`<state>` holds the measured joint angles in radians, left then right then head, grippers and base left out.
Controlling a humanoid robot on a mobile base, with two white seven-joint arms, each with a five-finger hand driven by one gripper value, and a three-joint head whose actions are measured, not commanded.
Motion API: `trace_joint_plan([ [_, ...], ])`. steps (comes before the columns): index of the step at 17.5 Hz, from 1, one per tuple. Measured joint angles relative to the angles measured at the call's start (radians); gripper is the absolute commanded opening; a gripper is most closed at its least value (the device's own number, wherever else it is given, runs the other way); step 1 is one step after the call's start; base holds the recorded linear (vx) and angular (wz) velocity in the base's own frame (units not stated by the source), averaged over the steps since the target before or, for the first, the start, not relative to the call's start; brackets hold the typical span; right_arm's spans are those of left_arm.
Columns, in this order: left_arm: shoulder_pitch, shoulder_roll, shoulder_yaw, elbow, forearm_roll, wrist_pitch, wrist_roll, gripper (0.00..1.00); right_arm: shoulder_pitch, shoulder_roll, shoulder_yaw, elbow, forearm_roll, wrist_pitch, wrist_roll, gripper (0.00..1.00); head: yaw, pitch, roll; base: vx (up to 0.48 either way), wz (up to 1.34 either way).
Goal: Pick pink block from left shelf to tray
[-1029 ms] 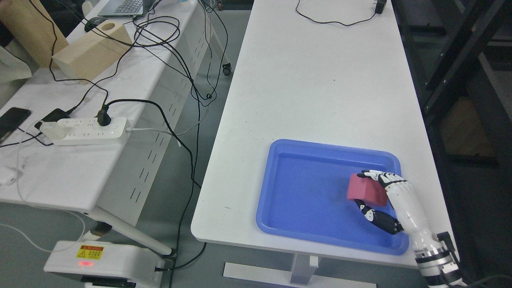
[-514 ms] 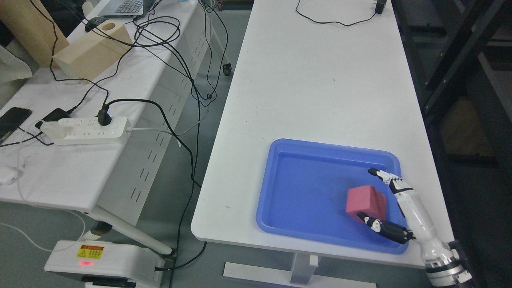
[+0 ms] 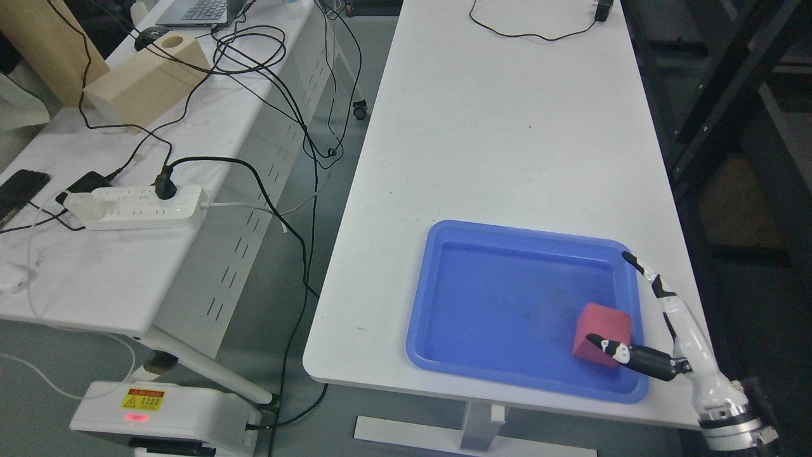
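Head view. The pink block (image 3: 601, 333) rests in the near right corner of the blue tray (image 3: 444, 292) on the white table (image 3: 507, 127). The right hand (image 3: 672, 330), fingers spread and holding nothing, sits at the tray's right rim, thumb tip over the block.

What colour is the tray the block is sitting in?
Blue; the tray shows clearly in the head view.

I see a long white table (image 3: 507, 146) on a grey floor (image 3: 330, 209). To its left stands a second white desk (image 3: 95, 279) with a power strip (image 3: 136, 206) and tangled black cables (image 3: 279, 114).
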<state>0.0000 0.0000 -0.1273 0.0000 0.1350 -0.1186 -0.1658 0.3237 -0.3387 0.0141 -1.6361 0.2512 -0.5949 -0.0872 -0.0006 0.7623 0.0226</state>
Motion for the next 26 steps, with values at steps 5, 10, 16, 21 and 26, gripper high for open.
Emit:
trace_joint_plan([
  [5,0.000,0.000,0.000,0.000,0.000,0.000,0.000,1.00,0.000,0.006,-0.023,0.000,-0.135,-0.025,0.007,0.99,0.0000,0.000,0.000,0.000,0.00],
  [10,0.000,0.000,0.000,0.000,0.000,0.000,0.000,1.00,-0.001,0.016,-0.040,0.001,-0.271,-0.013,0.007,1.00,0.0000,0.000,0.000,-0.036,0.00],
  [16,0.000,0.000,0.000,0.000,0.000,0.000,0.000,1.00,-0.019,0.027,-0.060,0.001,-0.432,0.107,0.006,1.00,0.0000,0.000,0.000,-0.131,-0.05],
  [21,0.000,0.000,0.000,0.000,0.000,0.000,0.000,1.00,-0.060,0.045,-0.081,0.001,-0.519,0.266,0.009,1.00,0.0000,0.000,0.000,-0.155,0.00],
  [26,0.000,0.000,0.000,0.000,0.000,0.000,0.000,1.00,-0.088,0.089,-0.088,0.001,-0.551,0.404,0.001,1.00,0.0000,0.000,0.000,-0.114,-0.27],
])
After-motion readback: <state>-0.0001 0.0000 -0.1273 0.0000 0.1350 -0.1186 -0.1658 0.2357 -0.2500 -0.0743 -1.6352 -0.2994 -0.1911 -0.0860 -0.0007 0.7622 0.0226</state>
